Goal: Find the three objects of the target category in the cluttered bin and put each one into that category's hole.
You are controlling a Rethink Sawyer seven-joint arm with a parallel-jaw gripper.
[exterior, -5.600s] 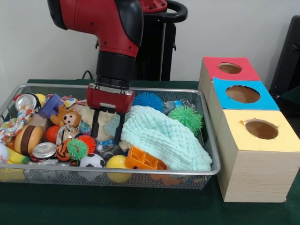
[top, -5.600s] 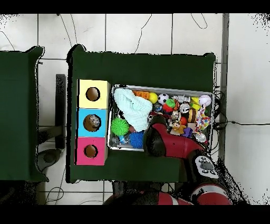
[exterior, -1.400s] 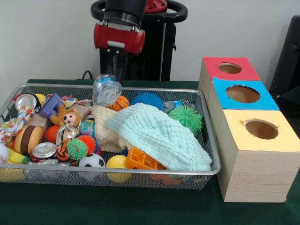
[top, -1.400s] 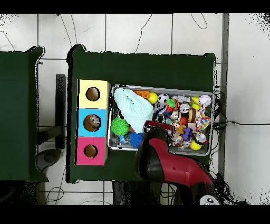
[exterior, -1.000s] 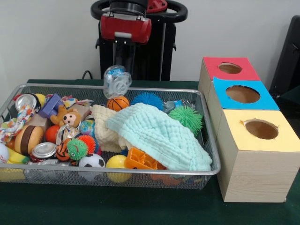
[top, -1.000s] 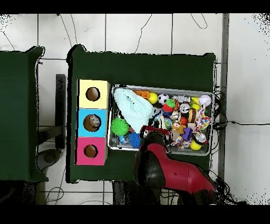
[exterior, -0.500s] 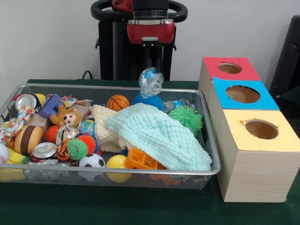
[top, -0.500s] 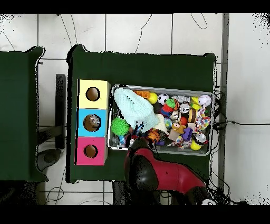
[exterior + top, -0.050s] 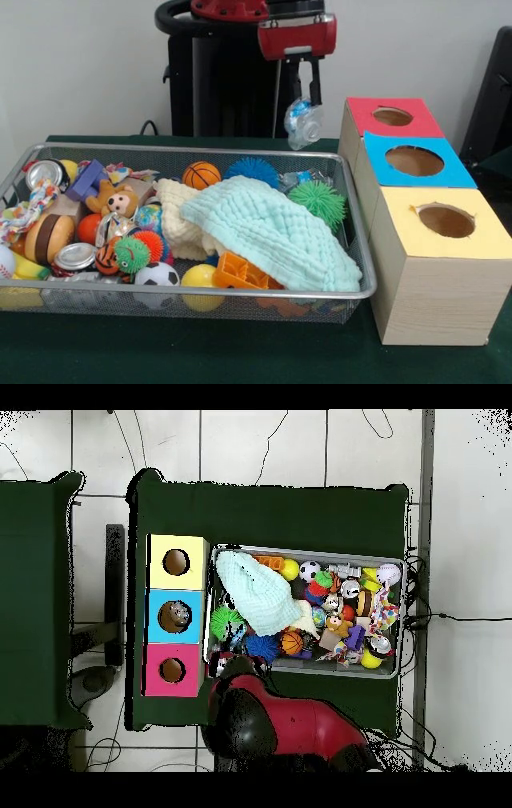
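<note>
My gripper (image 9: 304,104) hangs high above the bin's far right corner, shut on a crumpled clear plastic bottle (image 9: 303,123) that dangles below its fingers. The bottle is just left of the red-topped box (image 9: 393,117), at about the height of its hole. Beside that box stand the blue-topped box (image 9: 414,161) and the yellow-topped box (image 9: 445,221), each with a round hole. In the overhead view the arm (image 9: 250,714) covers the gripper and the bottle, near the red box (image 9: 173,670). The wire bin (image 9: 352,210) holds mixed toys, balls and cans.
A mint-green cloth (image 9: 272,232) lies over the bin's right half, with a cream cloth (image 9: 180,216) beside it. A basketball (image 9: 201,174), a blue spiky ball (image 9: 253,170) and a green spiky ball (image 9: 318,200) lie at the back. Crushed cans (image 9: 74,256) lie at the left.
The gripper has risen out of the bin with the plastic bottle and carried it to the right, from over the bin's middle to beside the red box.
</note>
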